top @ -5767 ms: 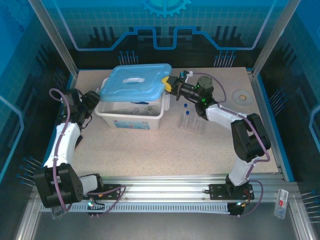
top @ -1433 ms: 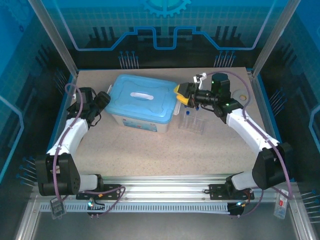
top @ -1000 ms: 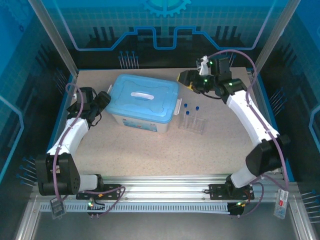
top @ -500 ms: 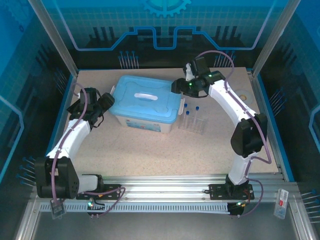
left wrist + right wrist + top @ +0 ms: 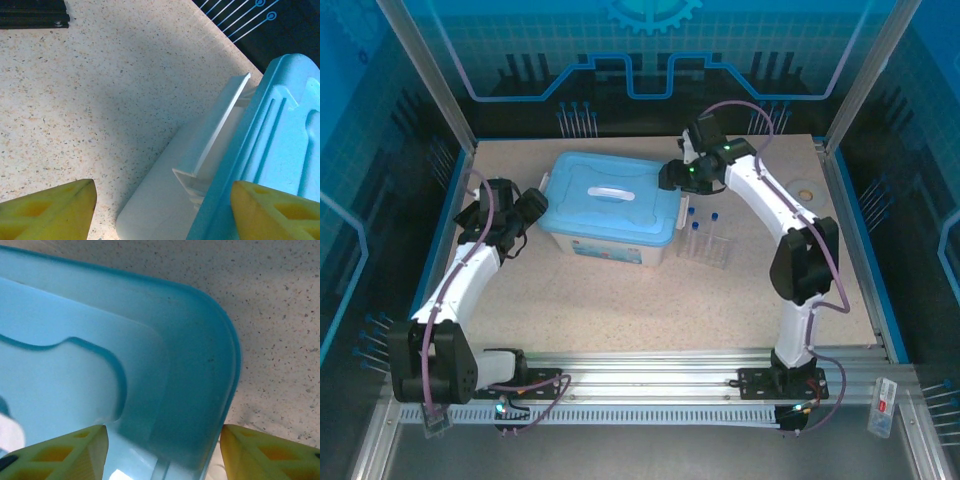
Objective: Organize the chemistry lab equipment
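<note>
Lid, tilted seconds ago, now lies flat on the white bin, right gripper over its rear corner and left gripper at its left end both gaping empty, while blue-capped tubes stand in their rack on the bench alongside, unpacked.

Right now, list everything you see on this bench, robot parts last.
White plastic storage box: one, white, table centre-left.
Light blue plastic lid: one, blue, closed on the box.
Clear plastic tube rack: one, clear, right of the box.
Clear blue-capped tubes: three, clear, upright in the rack.
Flat black ridged strip: one, black, on the table, left wrist view.
Speckled beige table: one, beige.
Left arm: one, white-black, yellow jaws open at box's left end.
Right arm: one, white-black, yellow jaws open over lid's far right corner.
</note>
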{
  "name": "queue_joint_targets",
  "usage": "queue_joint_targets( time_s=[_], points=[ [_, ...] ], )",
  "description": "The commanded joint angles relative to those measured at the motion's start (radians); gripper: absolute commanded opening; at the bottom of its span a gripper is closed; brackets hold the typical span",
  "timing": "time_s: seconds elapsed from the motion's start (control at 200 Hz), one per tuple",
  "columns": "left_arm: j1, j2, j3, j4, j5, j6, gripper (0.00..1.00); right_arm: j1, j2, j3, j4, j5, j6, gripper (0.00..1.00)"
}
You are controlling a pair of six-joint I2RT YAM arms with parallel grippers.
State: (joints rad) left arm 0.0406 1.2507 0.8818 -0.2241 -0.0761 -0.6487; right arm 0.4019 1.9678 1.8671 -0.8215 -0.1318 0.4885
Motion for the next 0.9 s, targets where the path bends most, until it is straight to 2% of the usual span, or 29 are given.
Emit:
queue_joint_targets(
  time_s=[0.0,0.13,0.29,0.425,0.535,0.635,0.746,0.896],
  points=[
    [-0.011,-0.017,-0.016,-0.052,-0.011,0.000,0.72,0.029,0.046,0.069,-0.029,-0.009,-0.013,0.62],
    [-0.011,-0.003,-0.010,-0.052,-0.010,-0.004,0.72,0.053,0.123,0.202,-0.058,-0.023,-0.005,0.62],
    [0.002,0.019,-0.001,-0.055,-0.021,-0.010,0.72,0.084,0.298,0.519,-0.168,-0.038,-0.005,0.62],
    [0.013,0.062,0.013,-0.027,-0.007,-0.027,0.72,0.077,0.464,0.797,-0.241,-0.077,0.019,0.62],
    [0.016,0.087,0.039,-0.029,0.004,-0.039,0.73,0.051,0.536,0.912,-0.237,-0.136,0.066,0.63],
    [0.019,0.057,0.048,-0.035,-0.011,-0.037,0.73,0.029,0.469,0.852,-0.235,-0.071,0.036,0.64],
    [0.036,0.002,0.042,-0.019,-0.014,-0.040,0.77,-0.009,0.297,0.578,-0.099,-0.083,0.031,0.65],
    [0.066,-0.040,0.041,0.003,0.011,-0.038,0.80,-0.056,0.152,0.394,-0.016,-0.095,0.020,0.66]
  ],
)
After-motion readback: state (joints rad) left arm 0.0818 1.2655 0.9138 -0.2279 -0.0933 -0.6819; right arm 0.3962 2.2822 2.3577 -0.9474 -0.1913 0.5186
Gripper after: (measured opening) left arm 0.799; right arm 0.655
